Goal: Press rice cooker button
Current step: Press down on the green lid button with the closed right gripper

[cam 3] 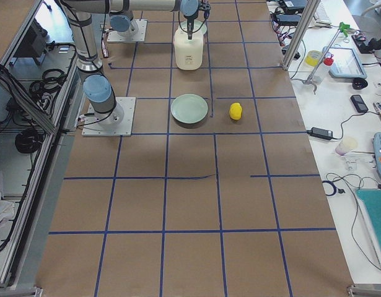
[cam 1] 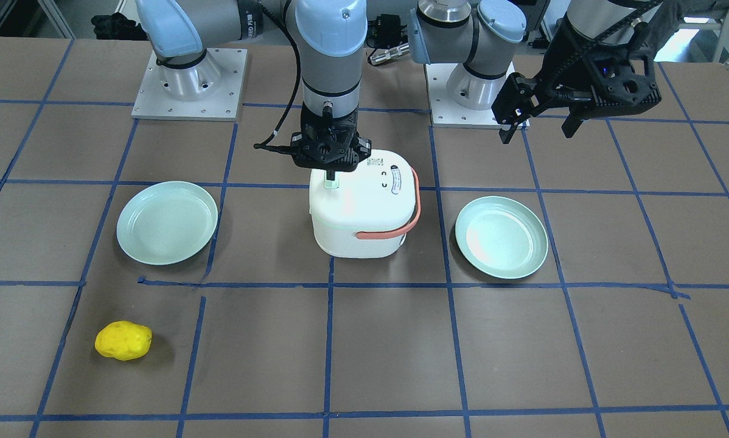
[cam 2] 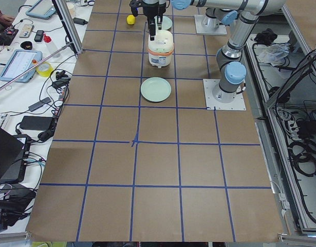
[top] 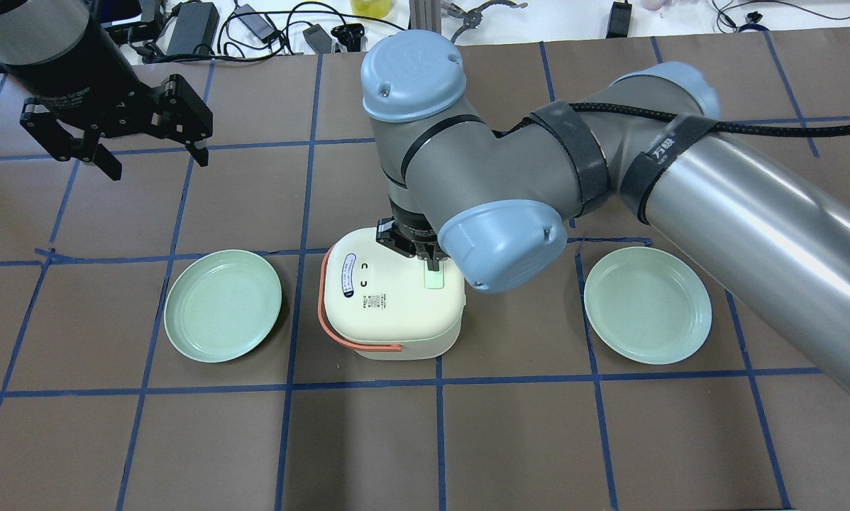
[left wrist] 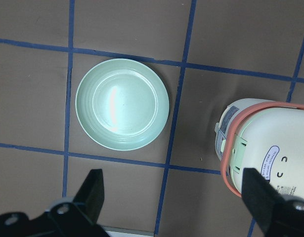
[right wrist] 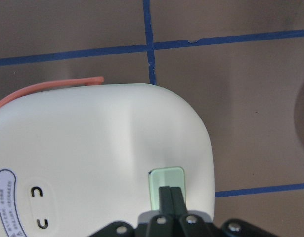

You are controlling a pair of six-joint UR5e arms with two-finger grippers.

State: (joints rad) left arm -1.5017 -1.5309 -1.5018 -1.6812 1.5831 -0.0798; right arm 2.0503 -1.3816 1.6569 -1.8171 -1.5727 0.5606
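Though actual contact is hard to judge, the right gripper (right wrist: pixel 170 190), pinched together, sits over the green button (right wrist: pixel 159 177) of the rice cooker (top: pixel 389 305); the left gripper (top: pixel 154 160) hangs spread apart.

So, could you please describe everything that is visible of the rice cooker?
The rice cooker is a cream-white rounded box, plastic by its look. It stands upright on the table, lid closed, between two green plates and apart from both. A salmon handle lies folded down around its side. The lid carries an oval label and a pale green button. The right gripper, shut, seems to touch that button.
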